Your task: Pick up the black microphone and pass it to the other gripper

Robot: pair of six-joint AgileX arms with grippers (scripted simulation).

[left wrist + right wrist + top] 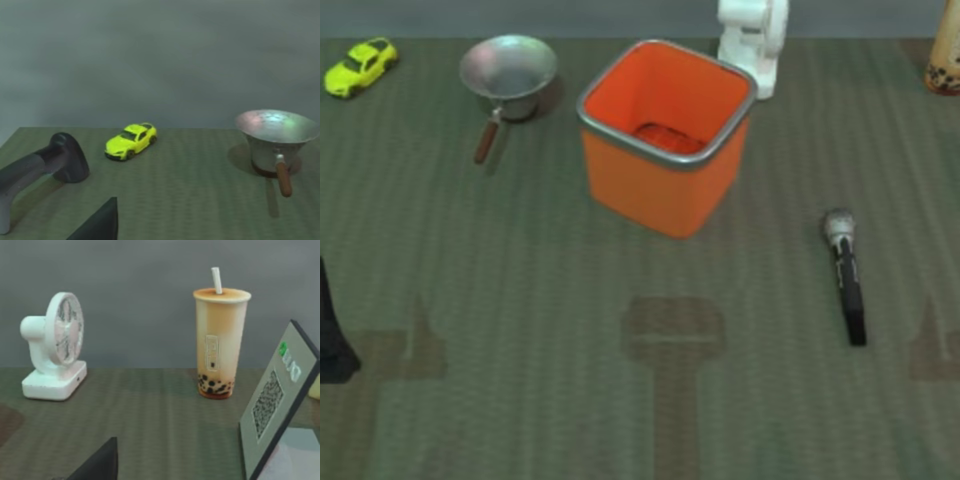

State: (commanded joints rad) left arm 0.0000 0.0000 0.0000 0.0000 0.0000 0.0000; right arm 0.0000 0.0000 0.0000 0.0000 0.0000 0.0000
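Observation:
The black microphone (847,285) lies flat on the table's right side, with its silver mesh head toward the back and its handle toward the front. Nothing touches it, and neither wrist view shows it. My left gripper (200,231) looks over the table's back left; only one dark finger (102,224) shows, with bare table beside it, so it is open. My right gripper (142,471) faces the back right corner, also open, with one finger (102,462) in sight. The top view shows no claw near the microphone.
An orange bin (665,175) stands at the centre back. A metal strainer (508,72) and a yellow toy car (360,66) are at the back left. A white fan (753,40) and a milk tea cup (220,342) are at the back right, by a QR sign (277,405). A black-headed, grey-handled object (62,160) lies at the far left.

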